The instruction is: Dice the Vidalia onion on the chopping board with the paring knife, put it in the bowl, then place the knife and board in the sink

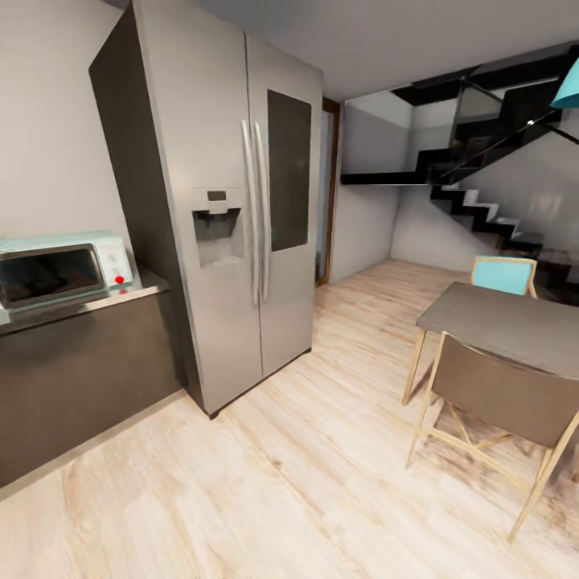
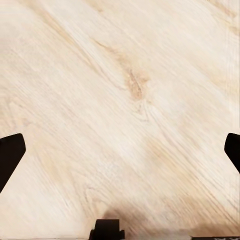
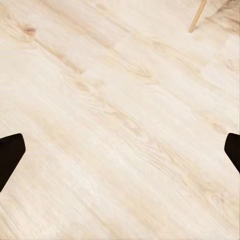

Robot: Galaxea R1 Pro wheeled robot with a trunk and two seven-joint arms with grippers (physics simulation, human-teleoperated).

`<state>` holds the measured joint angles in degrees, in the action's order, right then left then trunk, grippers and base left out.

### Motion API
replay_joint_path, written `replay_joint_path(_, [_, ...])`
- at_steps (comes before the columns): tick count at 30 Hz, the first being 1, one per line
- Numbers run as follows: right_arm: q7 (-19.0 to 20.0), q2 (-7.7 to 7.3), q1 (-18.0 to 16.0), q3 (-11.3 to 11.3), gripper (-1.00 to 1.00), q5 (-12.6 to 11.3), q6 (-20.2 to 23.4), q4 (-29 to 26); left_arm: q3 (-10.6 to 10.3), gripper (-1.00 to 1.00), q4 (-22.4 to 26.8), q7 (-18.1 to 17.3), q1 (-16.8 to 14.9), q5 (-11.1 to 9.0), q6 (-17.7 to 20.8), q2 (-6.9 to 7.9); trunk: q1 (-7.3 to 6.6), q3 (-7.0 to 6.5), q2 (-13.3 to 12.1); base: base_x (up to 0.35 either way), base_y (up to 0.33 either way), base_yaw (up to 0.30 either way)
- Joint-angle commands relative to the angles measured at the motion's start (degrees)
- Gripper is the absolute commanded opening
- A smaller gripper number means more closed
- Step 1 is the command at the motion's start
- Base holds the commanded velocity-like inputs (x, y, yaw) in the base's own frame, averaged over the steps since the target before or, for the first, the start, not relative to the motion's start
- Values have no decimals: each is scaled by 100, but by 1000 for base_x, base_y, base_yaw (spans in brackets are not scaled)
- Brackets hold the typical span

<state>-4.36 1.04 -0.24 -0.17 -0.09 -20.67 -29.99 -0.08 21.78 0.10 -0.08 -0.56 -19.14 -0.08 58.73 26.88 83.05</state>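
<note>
1. Head view looks across a room with a light wood floor; a tall stainless double-door refrigerator stands against the wall, with a water dispenser set in its left door and a dark panel in its right door.
2. Left of the refrigerator runs a counter with a grey top over dark cabinet fronts; a pale mint microwave with a red knob sits on it, just beside the refrigerator's dark side.
3. On the right of that view stands a grey-topped dining table on light wooden legs, with a brown-backed chair at its near side and a teal-backed chair at its far side.
4. Behind the table a dark staircase climbs along the white wall, and a teal lamp shade shows at the upper right edge.
5. Of the task's things, only the counter's end by the refrigerator shows, at the left of the head view.
6. Left wrist view: the left tool hangs over bare wood floor, its two dark fingers set wide apart at opposite edges, nothing between them.
7. Right wrist view: the right tool is likewise spread wide over the floor, dark fingertips at opposite edges and nothing held; a light wooden furniture leg stands on the floor near one corner.
</note>
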Motion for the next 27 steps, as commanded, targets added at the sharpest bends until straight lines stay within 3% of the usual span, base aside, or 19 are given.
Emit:
replay_joint_path(1, [-17,2,-2,-1,100,0,-16,2,-1,100,2,1,-1,-6,-11,-1,0,5,3,0,0,266])
replay_joint_path(27, [-18,2,-2,-1,100,0,-16,2,-1,100,6,0,-1,-4,-11,-1,0,5,3,0,0,266])
